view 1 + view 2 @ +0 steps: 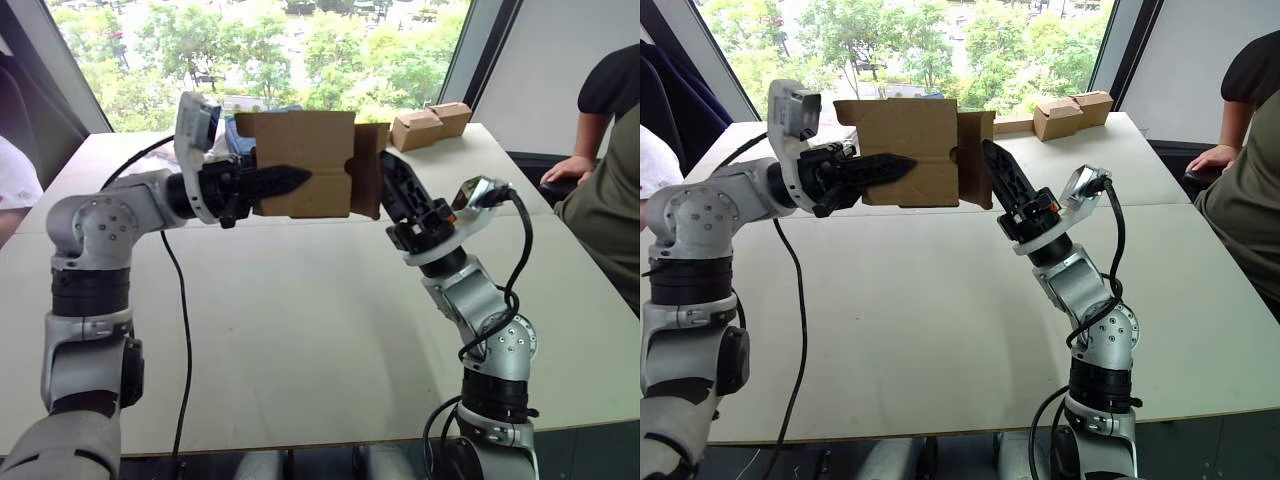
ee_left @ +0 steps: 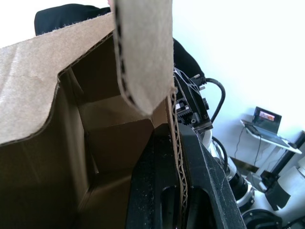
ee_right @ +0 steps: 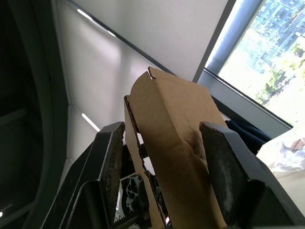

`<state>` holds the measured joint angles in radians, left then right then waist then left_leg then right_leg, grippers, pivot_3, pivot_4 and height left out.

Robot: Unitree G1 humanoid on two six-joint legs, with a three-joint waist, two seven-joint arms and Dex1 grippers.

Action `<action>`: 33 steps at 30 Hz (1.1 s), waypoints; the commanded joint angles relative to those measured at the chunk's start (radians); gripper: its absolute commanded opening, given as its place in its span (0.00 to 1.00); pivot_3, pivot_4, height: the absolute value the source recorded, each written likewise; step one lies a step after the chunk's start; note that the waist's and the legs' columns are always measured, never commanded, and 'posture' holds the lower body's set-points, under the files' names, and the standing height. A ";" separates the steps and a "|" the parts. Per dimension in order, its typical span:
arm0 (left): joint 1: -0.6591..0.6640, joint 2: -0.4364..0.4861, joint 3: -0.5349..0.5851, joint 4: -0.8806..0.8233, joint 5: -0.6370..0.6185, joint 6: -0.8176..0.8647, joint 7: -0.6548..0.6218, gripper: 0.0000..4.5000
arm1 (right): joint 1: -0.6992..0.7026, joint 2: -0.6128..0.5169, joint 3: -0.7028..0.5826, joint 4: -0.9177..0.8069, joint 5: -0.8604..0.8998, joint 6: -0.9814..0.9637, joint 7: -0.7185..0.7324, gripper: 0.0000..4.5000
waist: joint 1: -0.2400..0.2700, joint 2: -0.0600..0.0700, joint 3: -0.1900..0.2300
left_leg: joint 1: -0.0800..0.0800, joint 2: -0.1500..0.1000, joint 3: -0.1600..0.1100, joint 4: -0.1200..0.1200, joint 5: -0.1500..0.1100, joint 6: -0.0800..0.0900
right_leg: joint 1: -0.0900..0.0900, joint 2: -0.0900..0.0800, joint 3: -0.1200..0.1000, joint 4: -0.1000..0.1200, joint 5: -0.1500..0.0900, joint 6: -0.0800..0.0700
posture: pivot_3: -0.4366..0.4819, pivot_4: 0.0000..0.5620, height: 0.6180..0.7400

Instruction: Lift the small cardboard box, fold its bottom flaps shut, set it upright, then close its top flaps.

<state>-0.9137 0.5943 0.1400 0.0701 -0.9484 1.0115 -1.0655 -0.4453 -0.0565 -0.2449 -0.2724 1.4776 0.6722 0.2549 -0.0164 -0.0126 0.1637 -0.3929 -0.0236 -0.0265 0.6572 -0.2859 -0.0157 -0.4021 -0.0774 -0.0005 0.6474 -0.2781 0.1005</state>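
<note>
So the small cardboard box (image 1: 300,163) is up in the air right now, held on its side above the far half of the table (image 1: 300,330), well clear of the surface. Lifting is done, I'd say.

The left gripper (image 1: 285,181) has it by a wall: one black finger lies across the outside face, and the left wrist view shows the other finger (image 2: 159,191) inside the carton with the corrugated wall pinched between them. Through that open end you can also see inner flaps (image 2: 116,138) partly folded in, but it doesn't look sealed.

On the other end, the right gripper (image 3: 164,143) has its fingers spread either side of a flap (image 1: 368,170) that sticks out from the box end. The flap sits in the gap, and I can't tell if either pad is actually touching it. My guess is it's busy pushing the bottom flaps shut, so that step is underway but not finished.

Still left: finish that end, set the box upright on the table, then fold the top flaps.

Other stuff: a pair of tan boxes (image 1: 432,124) near the far right corner of the table, and a person's hand (image 1: 566,168) past the right edge.
</note>
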 commanded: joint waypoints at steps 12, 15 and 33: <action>-0.027 0.002 0.026 -0.010 -0.007 -0.019 -0.005 0.00 | 0.000 0.068 0.041 -0.030 0.011 -0.061 -0.033 0.46 | -0.001 0.000 0.000 | 0.000 0.000 0.000 0.000 0.000 0.000 | 0.000 0.000 0.000 0.000 0.000 0.000 | 0.48 0.27 1.00; -0.025 0.000 0.027 -0.013 -0.008 -0.019 -0.003 0.00 | 0.004 0.073 0.048 -0.036 0.011 -0.065 -0.039 0.24 | -0.001 0.000 0.000 | 0.000 0.000 0.000 0.000 0.000 0.000 | 0.000 0.000 0.000 0.000 0.000 0.000 | 0.48 0.27 1.00; -0.007 0.000 0.008 -0.030 0.011 -0.038 -0.013 0.00 | -0.017 0.081 0.073 -0.033 -0.035 -0.102 -0.064 0.24 | -0.001 0.000 0.000 | 0.000 0.000 0.000 0.000 0.000 0.000 | 0.000 0.000 0.000 0.000 0.000 0.000 | 0.48 0.27 1.00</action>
<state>-0.9130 0.5882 0.1396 0.0702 -0.9409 0.9946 -1.0660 -0.4409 0.0168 -0.1767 -0.2729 1.4434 0.5820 0.1962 -0.0177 -0.0124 0.1638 -0.3930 -0.0235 -0.0265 0.6569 -0.2858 -0.0157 -0.4025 -0.0776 -0.0004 0.6473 -0.2781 0.1005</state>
